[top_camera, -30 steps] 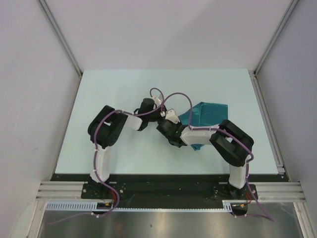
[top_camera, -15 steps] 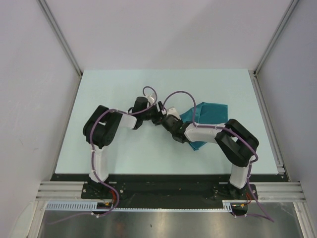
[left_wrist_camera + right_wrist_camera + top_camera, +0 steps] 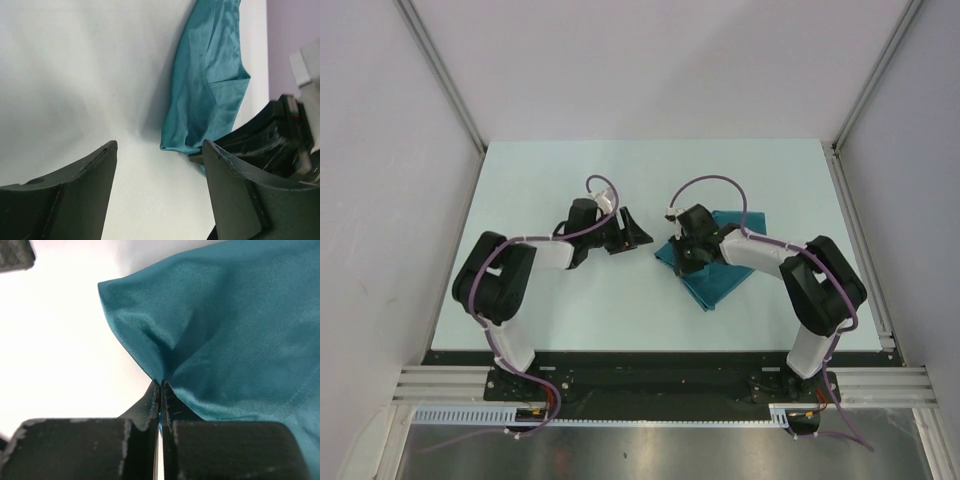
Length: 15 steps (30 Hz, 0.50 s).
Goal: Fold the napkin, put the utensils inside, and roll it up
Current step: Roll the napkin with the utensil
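Now the left claw (image 3: 630, 231) has spread and backed off, right claw (image 3: 160, 386) pinching the napkin (image 3: 240, 330)

Bare table (image 3: 540, 180) at far left: free passage. Centre-right is obstructed by the napkin (image 3: 720, 285) with the right gripper (image 3: 686, 252) on its edge; left gripper (image 3: 636, 232) nearby leaves a narrow gap.

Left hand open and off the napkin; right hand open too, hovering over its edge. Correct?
Not quite. The right hand is shut, pinching the napkin at its edge, per the right wrist view. The left hand is open and off it.
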### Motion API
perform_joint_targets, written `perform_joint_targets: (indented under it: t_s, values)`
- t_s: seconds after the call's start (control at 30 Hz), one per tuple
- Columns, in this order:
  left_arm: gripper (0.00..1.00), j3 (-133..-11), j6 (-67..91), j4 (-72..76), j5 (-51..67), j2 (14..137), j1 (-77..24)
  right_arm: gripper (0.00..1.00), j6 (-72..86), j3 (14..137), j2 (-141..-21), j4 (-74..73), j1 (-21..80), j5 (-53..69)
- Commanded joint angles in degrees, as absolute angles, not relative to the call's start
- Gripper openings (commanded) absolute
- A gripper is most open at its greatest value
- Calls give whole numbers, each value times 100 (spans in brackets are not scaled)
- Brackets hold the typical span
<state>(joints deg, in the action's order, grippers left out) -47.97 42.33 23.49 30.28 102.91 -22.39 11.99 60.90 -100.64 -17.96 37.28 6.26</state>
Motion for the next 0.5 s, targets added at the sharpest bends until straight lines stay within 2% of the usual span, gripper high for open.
perform_joint_targets:
  t_s: [0.0,0.17,0.47]
  values:
    - [74,-4579,3683,2119,2804,9713,-2346,0,1169,6346,-9993,-1978,3263,2362]
    - [74,-4623,3411,1802,2891,9563,-2540,0,1125,6433,-10274,-2013,2796,3399]
    - [74,-4570,3498,1749,3409,9492,-2970,0,1081,6495,-10863,-2092,2216,4121]
